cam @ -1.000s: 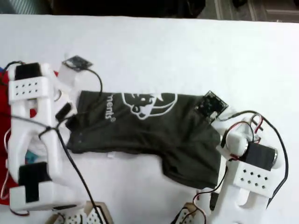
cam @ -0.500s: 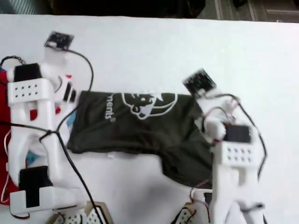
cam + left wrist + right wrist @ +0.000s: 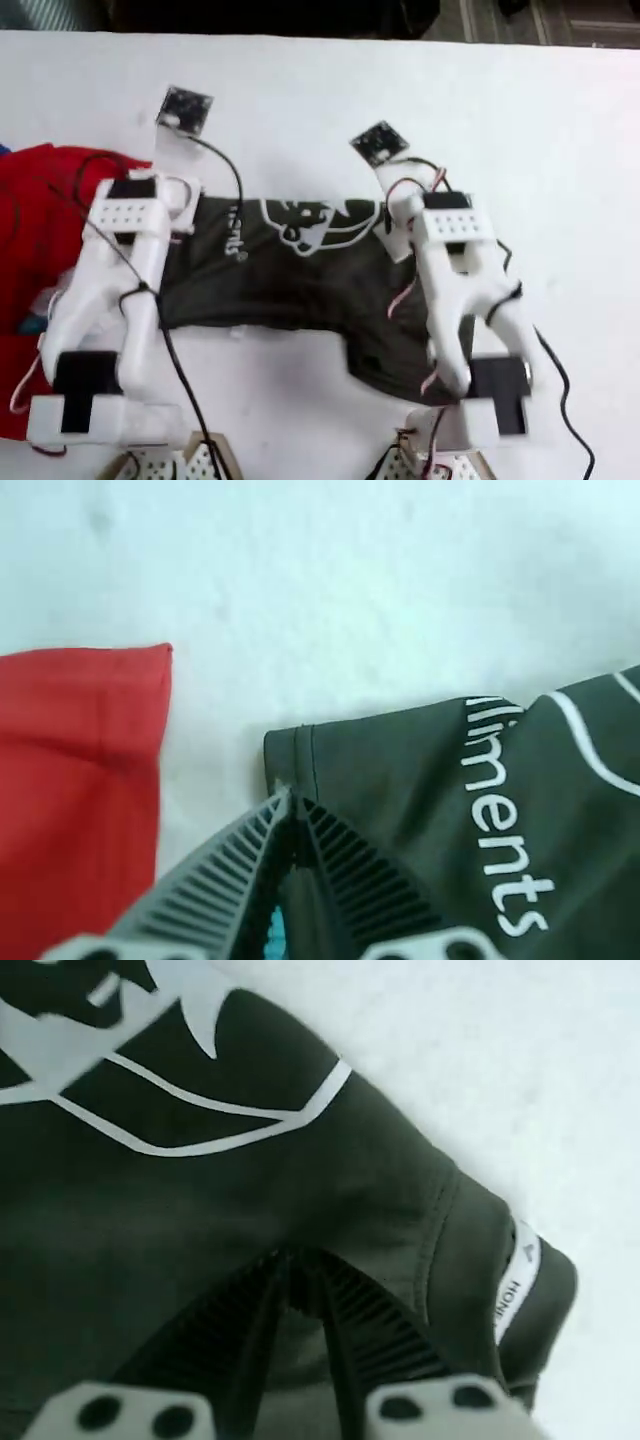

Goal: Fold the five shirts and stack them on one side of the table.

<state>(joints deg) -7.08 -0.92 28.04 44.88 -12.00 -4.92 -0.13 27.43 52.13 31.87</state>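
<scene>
Both my arms have swung in over the dark shirt [image 3: 290, 275] in the past second. They were parked off its two ends, and they now reach across it to its far edge. My left gripper [image 3: 287, 802] is at the far hem corner, fingertips drawn together to a point right on the stitched edge, and I judge it pinched on the cloth. My right gripper [image 3: 303, 1260] has come to the opposite far corner, beside the collar with its white label. Its jaws are narrowed to a slit with dark fabric between them, so it too looks closed on the shirt. The shirt itself has not shifted. It lies flat on the white table [image 3: 400, 80], printed side up and partly folded, with one flap trailing from its near edge on my right arm's side. The red shirt [image 3: 40, 220] sits just beside the dark shirt's end, near my left gripper, with a strip of table between them. With both far corners in hand, I reckon the next fold is set up: drawing that edge over toward the near one. This shirt is not yet ready for the stack.
</scene>
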